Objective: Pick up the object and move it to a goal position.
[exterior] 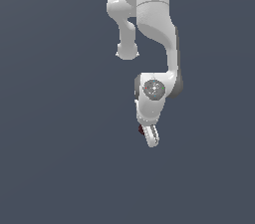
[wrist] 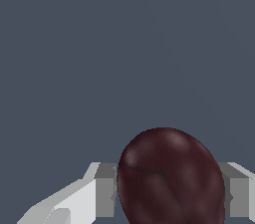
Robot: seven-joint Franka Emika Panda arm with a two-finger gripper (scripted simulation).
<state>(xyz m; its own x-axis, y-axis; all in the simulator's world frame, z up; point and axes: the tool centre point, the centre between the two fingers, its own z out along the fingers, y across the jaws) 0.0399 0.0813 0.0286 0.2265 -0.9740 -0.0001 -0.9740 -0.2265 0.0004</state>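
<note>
In the exterior view the white gripper (exterior: 149,136) hangs below the arm with a sliver of the dark red ball (exterior: 141,129) at its fingers and plain grey room on every side, while the wrist view shows the ball (wrist: 172,178) clamped between both fingers (wrist: 104,190), open grey beyond.

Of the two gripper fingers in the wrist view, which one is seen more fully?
The finger whose white body shows more fully beside its grey pad; of the other finger, only the grey pad and a strip of white appear past the ball.
</note>
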